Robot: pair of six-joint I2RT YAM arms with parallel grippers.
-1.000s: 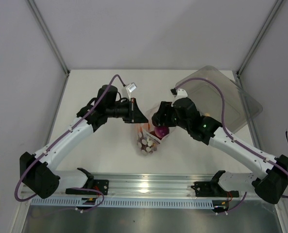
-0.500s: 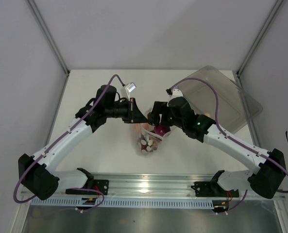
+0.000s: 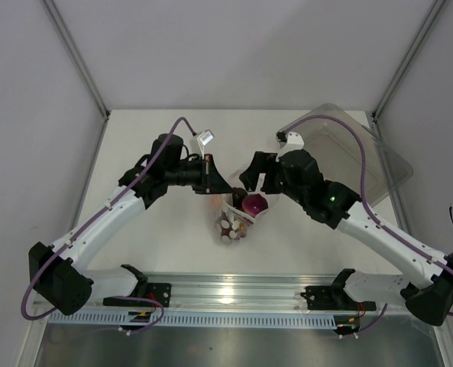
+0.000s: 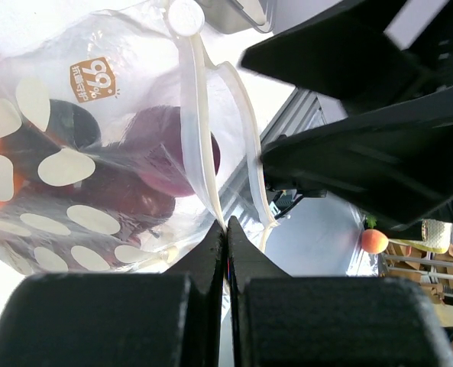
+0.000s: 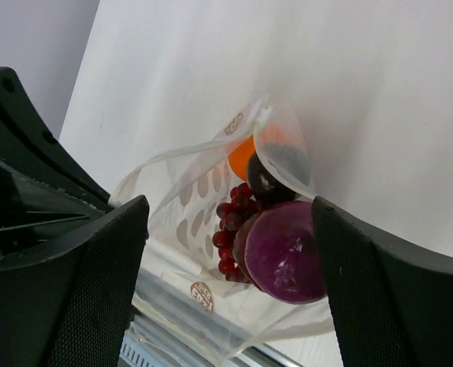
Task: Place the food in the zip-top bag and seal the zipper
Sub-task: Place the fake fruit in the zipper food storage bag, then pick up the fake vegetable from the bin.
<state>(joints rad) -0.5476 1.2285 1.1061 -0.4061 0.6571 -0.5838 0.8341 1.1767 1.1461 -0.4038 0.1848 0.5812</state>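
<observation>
Overhead, the bag (image 3: 234, 222) sits mid-table (image 3: 180, 237) between both arms. From the left wrist, the left gripper (image 4: 226, 229) is pinched tight on the zipper (image 4: 198, 130). From the right wrist, the right gripper (image 5: 230, 222) gapes, holding nothing, above the bagged onion (image 5: 283, 248) and grapes (image 5: 228, 229).

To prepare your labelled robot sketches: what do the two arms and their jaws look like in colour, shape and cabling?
The left arm and right arm both have white tubular links joined by bulky black joints. A purple cable runs along each, looping free near the wrist. The jaws are matte black; the right arm's pads show a fine dotted texture.
</observation>
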